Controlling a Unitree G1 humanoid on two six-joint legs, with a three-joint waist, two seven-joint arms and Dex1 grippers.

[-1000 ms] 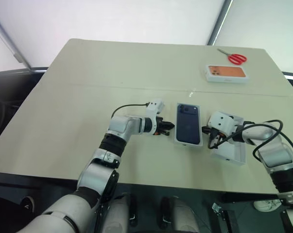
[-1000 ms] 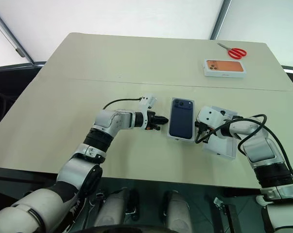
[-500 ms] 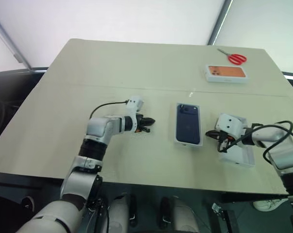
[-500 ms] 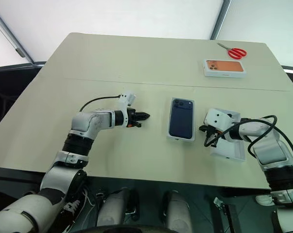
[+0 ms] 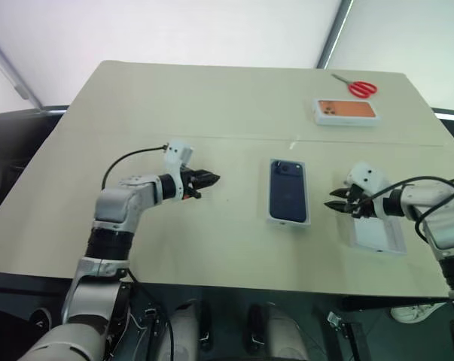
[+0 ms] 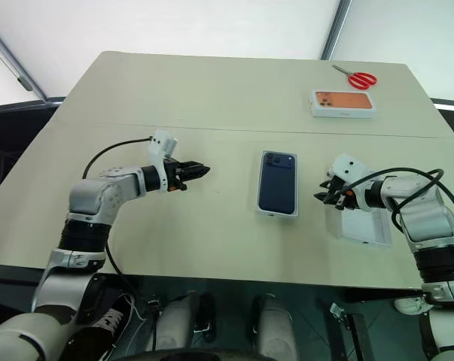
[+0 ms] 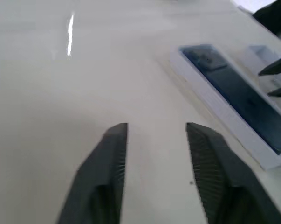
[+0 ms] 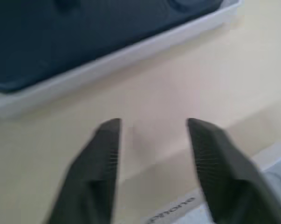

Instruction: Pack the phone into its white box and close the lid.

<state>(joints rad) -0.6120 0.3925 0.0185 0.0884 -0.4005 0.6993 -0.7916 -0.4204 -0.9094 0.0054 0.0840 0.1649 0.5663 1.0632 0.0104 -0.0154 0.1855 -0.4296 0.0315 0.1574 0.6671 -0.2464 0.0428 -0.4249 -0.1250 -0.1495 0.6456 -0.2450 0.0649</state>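
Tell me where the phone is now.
The phone lies in the white box at the table's middle, between the left gripper and the right gripper.

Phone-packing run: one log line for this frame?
phone: in white box, uncovered | lid: on table, by right gripper | left gripper: open, empty | right gripper: open, empty

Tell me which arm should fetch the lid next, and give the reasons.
Right, probably. The right gripper is open and hangs just above the lid, which lies under that arm, beside the white box holding the phone. The left gripper, also open, is across the table, beyond the box.
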